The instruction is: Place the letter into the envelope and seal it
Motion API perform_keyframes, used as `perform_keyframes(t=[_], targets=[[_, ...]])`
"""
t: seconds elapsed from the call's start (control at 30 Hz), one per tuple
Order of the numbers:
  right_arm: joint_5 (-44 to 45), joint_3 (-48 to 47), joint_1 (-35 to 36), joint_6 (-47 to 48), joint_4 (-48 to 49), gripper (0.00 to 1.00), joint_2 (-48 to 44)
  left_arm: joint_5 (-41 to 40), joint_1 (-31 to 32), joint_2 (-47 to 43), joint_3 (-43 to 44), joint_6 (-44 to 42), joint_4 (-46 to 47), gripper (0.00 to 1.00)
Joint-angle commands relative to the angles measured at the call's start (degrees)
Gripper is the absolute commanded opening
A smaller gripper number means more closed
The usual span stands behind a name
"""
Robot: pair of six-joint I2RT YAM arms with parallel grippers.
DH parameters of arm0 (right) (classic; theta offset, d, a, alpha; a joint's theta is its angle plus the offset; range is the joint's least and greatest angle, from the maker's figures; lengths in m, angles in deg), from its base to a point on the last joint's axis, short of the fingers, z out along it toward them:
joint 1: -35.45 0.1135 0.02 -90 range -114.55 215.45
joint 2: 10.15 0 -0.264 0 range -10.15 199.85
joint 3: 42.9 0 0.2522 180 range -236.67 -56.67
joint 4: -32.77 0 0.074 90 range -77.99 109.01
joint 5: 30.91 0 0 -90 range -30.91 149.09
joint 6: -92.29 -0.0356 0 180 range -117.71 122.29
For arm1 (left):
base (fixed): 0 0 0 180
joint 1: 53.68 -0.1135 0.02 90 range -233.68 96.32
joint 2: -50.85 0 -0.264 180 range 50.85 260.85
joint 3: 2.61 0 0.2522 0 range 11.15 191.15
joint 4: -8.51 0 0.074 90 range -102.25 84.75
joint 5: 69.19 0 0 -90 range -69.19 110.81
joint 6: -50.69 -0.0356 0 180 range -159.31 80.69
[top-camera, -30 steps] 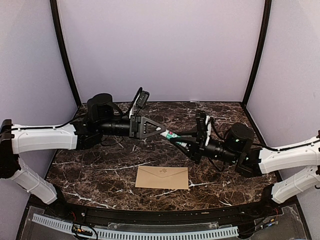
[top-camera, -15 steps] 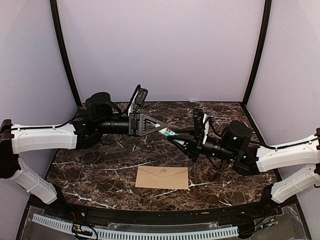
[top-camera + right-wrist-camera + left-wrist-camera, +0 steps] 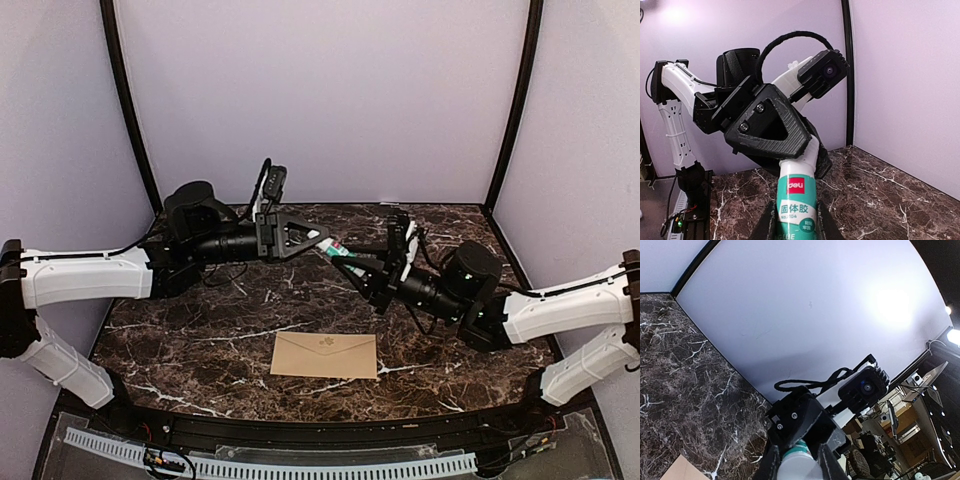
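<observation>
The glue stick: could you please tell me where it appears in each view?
Top external: the glue stick is mid-picture, farther back than the envelope.
Left wrist: glue stick at the bottom edge, near centre.
Right wrist: glue stick bottom centre, label showing.
Shared landmark: the marble table.

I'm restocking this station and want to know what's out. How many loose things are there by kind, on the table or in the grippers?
envelope: 1
glue stick: 1
Total: 2
</observation>
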Motion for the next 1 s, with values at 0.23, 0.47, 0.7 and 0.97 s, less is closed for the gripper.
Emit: perform_keyframes(t=[0.23,0.47,0.7,0.97], targets=[[3.11,-6.21,0.37,1.81,2.58,0.00,2.99,2.63,3.30,-0.28,-0.89,2.58,2.38,0.24],[3.05,-9.22,0.34,2.77,2.21,0.00,5.23,1.20,3.97,0.93,-0.34,2.05,1.59,0.24],[1.74,-13.64,0.34,5.89,-0.74,0.00,7.04,0.30,4.77,1.31,-0.36,2.22,1.39,0.24],[-4.66,-16.11,-2.06,-2.89,-0.89,0.00,7.53,2.19,6.47,2.15,0.94,-3.29,-0.37,0.24]])
